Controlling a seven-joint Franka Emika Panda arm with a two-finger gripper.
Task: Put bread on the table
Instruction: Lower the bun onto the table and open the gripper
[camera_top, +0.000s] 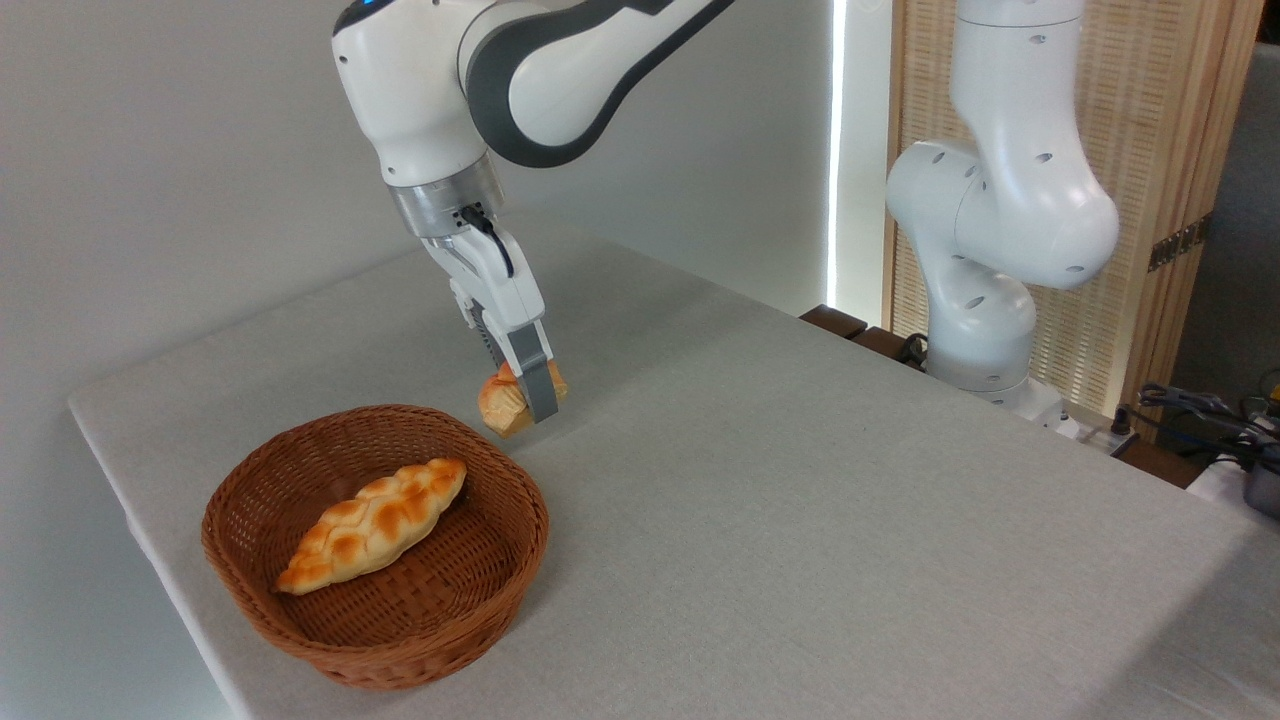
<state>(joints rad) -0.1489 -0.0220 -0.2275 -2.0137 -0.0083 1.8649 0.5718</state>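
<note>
The bread, a small round golden-orange bun, is held tilted between the fingers of my gripper, just beyond the far rim of the wicker basket. The gripper is shut on it, and the near grey finger covers part of the bun. The bun hangs very close to the grey cloth of the table; whether it touches the cloth I cannot tell.
A brown woven basket stands at the front left of the table and holds a long braided loaf. The arm's white base rises at the table's far right edge, with cables beside it.
</note>
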